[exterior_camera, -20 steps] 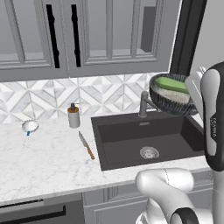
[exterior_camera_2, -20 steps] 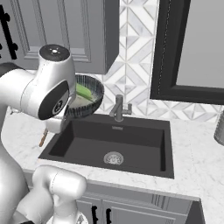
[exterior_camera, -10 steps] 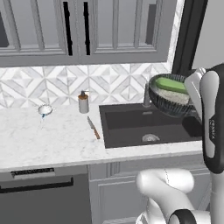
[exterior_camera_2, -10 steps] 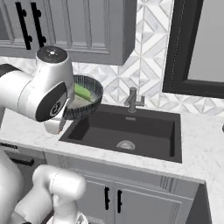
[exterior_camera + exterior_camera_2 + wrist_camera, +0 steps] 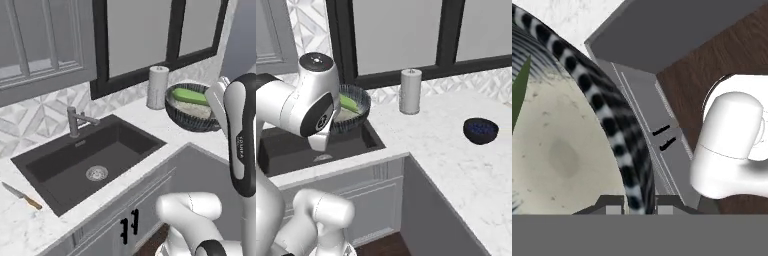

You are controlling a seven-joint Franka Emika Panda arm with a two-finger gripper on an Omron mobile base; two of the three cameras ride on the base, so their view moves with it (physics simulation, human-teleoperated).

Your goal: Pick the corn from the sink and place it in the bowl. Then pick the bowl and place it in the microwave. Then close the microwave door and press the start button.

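While the claw point(image 5: 639, 206) grips the rim of the bowl point(image 5: 557, 150), its two dark fingertips sit nearly together, one on each side of the speckled black-and-white wall. Just inside that rim lies the pale whitish bowl floor, and at the far side of it from the claw a green sliver of the corn point(image 5: 521, 87) shows. From the base cameras the bowl point(image 5: 192, 107) hangs in the air, tilted, off the marble surface point(image 5: 446, 145), with the corn point(image 5: 189, 96) lying across its inside, green husk up. Below the claw, past the bowl's outer wall, are grey cabinet fronts with dark handles and a brown wooden floor. Off to one side and lower than the held bowl is the dark sink point(image 5: 90, 162) with its round drain and grey faucet point(image 5: 76, 120). Beyond the bowl, a paper towel roll point(image 5: 410, 91) stands upright on the surface under a black-framed window. Farther along that surface rests a small dark blue bowl point(image 5: 481, 130), well apart from the claw. Past the sink lies a knife point(image 5: 20, 196).
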